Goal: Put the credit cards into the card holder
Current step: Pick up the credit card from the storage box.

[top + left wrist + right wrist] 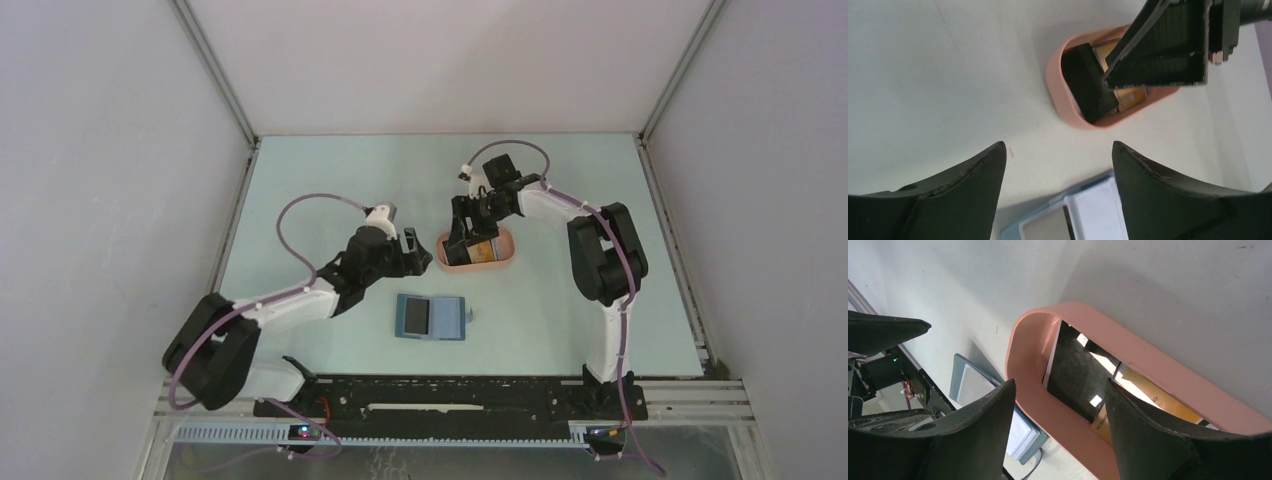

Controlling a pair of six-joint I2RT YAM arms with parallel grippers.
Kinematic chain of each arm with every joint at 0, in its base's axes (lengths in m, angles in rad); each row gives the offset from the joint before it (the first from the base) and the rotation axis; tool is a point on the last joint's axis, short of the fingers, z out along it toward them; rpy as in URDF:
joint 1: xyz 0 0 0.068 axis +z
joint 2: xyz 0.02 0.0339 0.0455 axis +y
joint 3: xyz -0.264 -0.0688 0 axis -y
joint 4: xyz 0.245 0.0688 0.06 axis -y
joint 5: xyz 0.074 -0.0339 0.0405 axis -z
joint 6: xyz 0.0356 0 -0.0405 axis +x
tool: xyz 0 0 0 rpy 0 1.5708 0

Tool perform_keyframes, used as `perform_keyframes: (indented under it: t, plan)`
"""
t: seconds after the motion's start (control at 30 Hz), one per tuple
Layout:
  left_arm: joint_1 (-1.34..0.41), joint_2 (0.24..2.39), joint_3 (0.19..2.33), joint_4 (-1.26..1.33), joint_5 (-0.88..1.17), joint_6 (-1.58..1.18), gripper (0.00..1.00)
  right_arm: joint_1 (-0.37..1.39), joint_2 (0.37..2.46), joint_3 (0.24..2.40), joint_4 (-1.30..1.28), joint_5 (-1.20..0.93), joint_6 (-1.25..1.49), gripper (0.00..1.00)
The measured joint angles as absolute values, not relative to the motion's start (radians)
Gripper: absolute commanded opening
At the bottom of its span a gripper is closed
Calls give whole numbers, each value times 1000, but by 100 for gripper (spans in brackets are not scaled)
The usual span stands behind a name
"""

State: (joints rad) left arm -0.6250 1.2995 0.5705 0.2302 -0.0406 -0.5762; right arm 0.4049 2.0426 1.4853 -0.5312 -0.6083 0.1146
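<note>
1. Nearest the top camera runs the black mounting rail (440, 405) that carries both arm bases. Beyond it, on the pale green worktop (330, 190), the blue card holder (431, 318) lies opened flat, with its snap tab (470, 318) sticking out to the right.
2. Further back in that view stands a salmon-pink oval tray (505, 262) with the credit cards (484, 250) inside (partly hidden by the arm). The right fingers (462, 238) hang over the tray's left end. The left fingers (412, 248) hover just left of the tray, between it and the holder.
3. Seen from the left wrist, the left fingers (963, 195) are spread wide with bare worktop and part of the holder between them. A corner of the holder, showing pale pockets, sits at the bottom edge.
4. Ahead in that view the tray holds a black card (1085, 85) at its near end and an orange card (1130, 97) beside it, half covered by one dark right finger reaching in from above.
5. Seen from the right wrist, the right fingers (1153, 440) are parted and clamp nothing. One is over the tray's inside and the other is outside its wall (whether either touches the tray cannot be told).
6. The black card is glossy, with a pale edge along its left side. The orange card bears a line of small dark print, too small to read.
</note>
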Motion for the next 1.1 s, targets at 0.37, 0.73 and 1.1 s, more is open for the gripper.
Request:
perform_keyframes:
  t: [0.37, 0.73, 1.1]
  plan:
    - [-624, 1578, 747, 299, 15, -588, 61, 408, 2093, 1520, -543, -563, 127, 72]
    - [-623, 1697, 791, 296, 94, -606, 42, 427, 2099, 1529, -549, -547, 134, 71]
    - [-619, 1709, 801, 296, 125, -633, 30, 443, 2100, 1513, -510, -555, 149, 72]
